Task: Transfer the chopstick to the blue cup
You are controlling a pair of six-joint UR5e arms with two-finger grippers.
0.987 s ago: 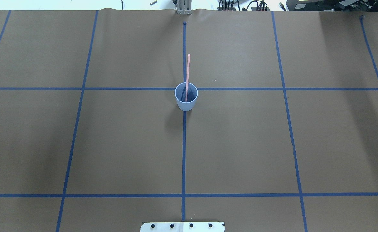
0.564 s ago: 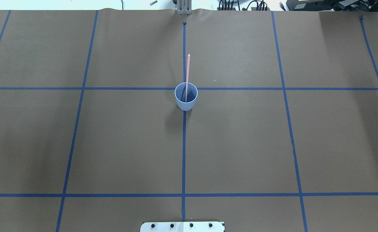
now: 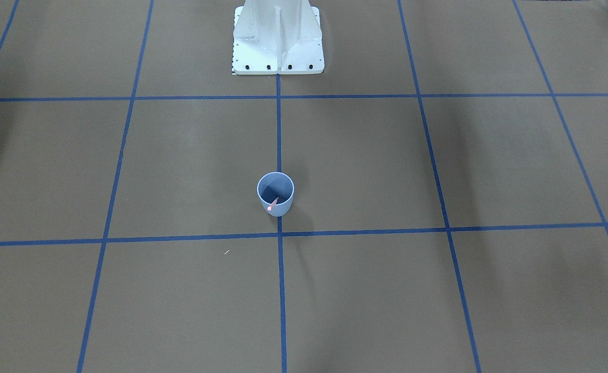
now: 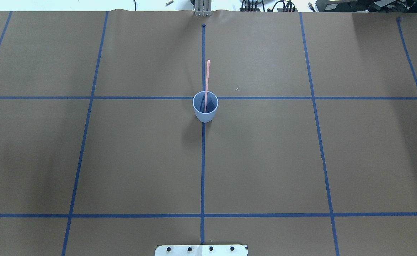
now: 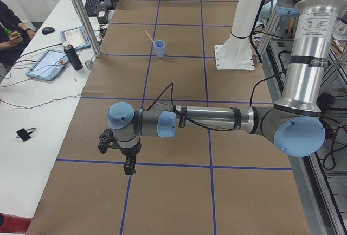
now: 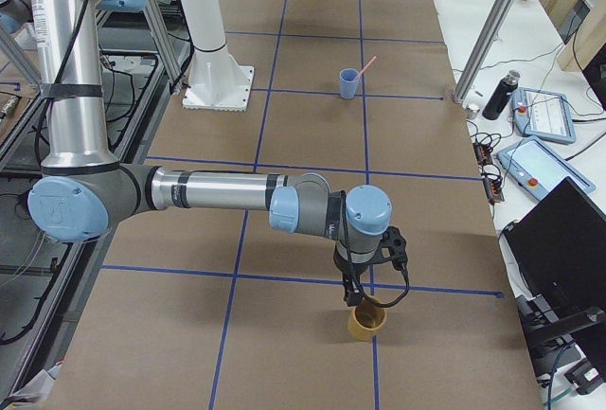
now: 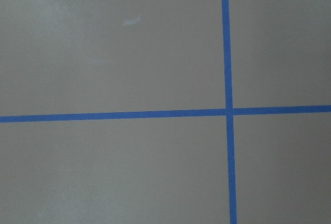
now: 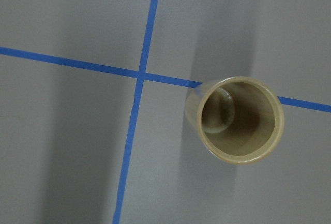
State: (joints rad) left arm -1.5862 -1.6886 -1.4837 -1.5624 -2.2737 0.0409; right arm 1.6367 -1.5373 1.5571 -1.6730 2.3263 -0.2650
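While the pink chopstick (image 4: 207, 80) leans in the blue cup (image 4: 204, 117) at the middle of the table (image 4: 265, 160), left arm (image 5: 206, 118) stretched low at the left end, left claw (image 5: 128, 170) pointing down, right arm (image 6: 218, 190) low at the right end, right claw (image 6: 352, 298) pointing down just above a tan cup (image 6: 365, 323), cannot tell whether either claw is spread or pressed together.

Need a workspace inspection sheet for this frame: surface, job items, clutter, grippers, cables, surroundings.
Surface: brown paper table with blue tape grid.
Job's things: pink chopstick leans in the upright blue cup.
Clutter: tan cup, upright, under the right gripper.
Grippers: left gripper over bare paper; right gripper above the tan cup; open or shut, cannot tell.
Cables: black cable loops along the left arm; loose leads beside the table.
Surroundings: operator, tablet and bottle beside the table.
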